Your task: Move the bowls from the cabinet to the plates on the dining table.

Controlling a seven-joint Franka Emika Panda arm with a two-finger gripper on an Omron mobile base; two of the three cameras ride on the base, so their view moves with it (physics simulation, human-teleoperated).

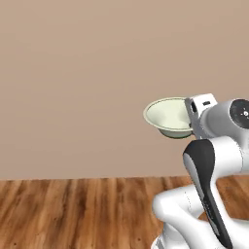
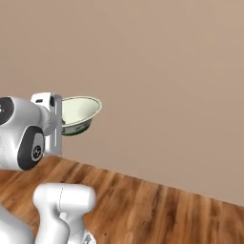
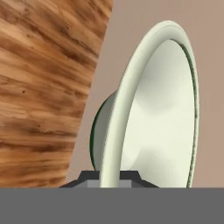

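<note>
A cream bowl (image 1: 168, 116) with a dark green lower outside hangs in the air, held upright by its rim on the arm's side. My gripper (image 1: 188, 119) is shut on that rim. In the right base view the bowl (image 2: 78, 112) sticks out to the right of the gripper (image 2: 60, 118). The hand view shows the bowl (image 3: 162, 113) edge-on, its rim pinched between the two dark fingertips (image 3: 89, 177) of the gripper (image 3: 109, 177). The cabinet, the plates and the dining table are out of view.
A plain beige wall (image 1: 73, 73) stands ahead of the arm. A wooden plank floor (image 1: 73, 209) runs below it, and in the right base view the floor (image 2: 167, 209) meets the wall on a slant.
</note>
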